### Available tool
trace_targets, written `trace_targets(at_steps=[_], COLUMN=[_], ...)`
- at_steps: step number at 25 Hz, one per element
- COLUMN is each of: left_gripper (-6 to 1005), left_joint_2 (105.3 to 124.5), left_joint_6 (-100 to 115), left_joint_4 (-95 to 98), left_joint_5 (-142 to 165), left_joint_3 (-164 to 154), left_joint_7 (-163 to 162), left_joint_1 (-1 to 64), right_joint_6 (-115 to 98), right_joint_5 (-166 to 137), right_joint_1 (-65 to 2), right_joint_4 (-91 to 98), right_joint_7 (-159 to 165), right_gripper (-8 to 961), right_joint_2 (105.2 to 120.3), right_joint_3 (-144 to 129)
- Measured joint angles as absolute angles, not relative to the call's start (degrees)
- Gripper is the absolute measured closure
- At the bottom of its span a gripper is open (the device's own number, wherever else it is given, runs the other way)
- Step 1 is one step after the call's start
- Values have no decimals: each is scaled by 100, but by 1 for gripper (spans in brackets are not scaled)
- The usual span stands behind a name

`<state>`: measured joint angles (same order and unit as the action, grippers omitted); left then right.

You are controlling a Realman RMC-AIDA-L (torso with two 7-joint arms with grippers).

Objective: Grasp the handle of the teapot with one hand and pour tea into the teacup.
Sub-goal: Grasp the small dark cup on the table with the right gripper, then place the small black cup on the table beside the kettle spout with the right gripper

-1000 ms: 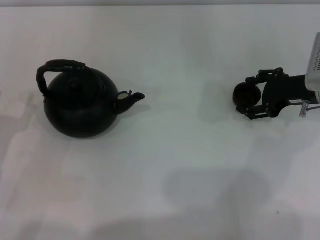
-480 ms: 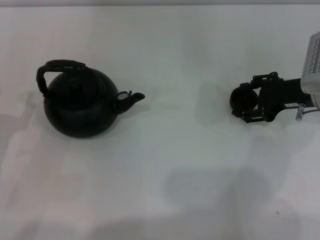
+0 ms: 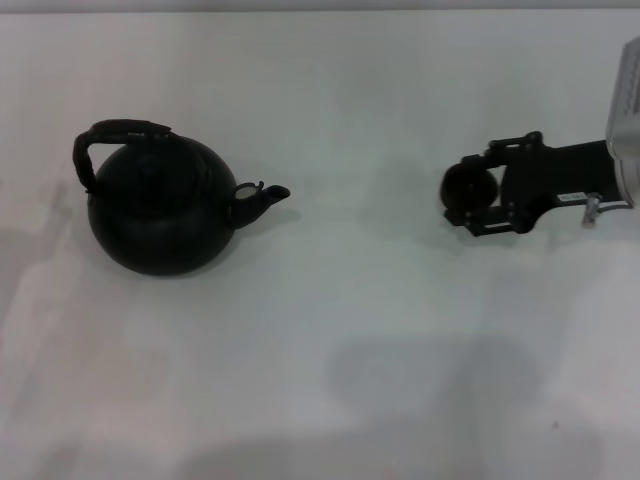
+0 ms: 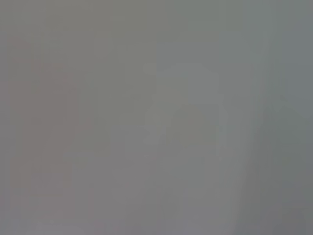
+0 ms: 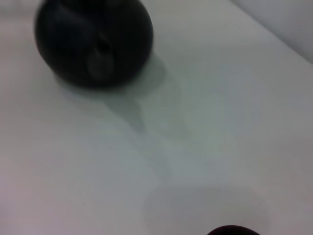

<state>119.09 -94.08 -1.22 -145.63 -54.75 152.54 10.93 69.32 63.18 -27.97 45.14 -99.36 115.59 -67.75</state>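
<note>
The black teapot (image 3: 160, 210) stands on the white table at the left, spout (image 3: 262, 197) pointing right. Its arched handle (image 3: 115, 135) loops over the top. My right gripper (image 3: 474, 195) comes in from the right edge and is shut on the small dark teacup (image 3: 462, 192), well to the right of the spout. In the right wrist view the teapot (image 5: 93, 44) shows blurred and far off, and the teacup's rim (image 5: 232, 230) peeks in at the edge. My left gripper is out of view; the left wrist view shows only plain grey.
The white table (image 3: 350, 330) spreads wide between the teapot and the teacup. Soft shadows lie on the table near the front edge. Nothing else stands on it.
My right gripper has moved left toward the teapot, carrying the teacup with it. The teapot has not moved.
</note>
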Motion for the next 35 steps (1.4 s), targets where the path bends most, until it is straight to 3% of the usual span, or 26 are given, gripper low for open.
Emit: trace_targets(at_steps=[20,35], left_gripper=[153,152], left_joint_2=[11909,11909], left_joint_6=[-9440,-9449], left_joint_4=[-123,-123], left_joint_5=[-14492,-14430], left_joint_3=[-5475,-5475], left_joint_7=[15240,15240], left_joint_1=[1125,1125], right_joint_6=[5497,5351], right_joint_5=[7424,7355], right_joint_1=[-3148,-3176], right_joint_4=[4664,4653], right_joint_7=[-9242,-9266], right_gripper=[216,212], right_joint_2=[11602,11552], right_joint_3=[-9715,-9802])
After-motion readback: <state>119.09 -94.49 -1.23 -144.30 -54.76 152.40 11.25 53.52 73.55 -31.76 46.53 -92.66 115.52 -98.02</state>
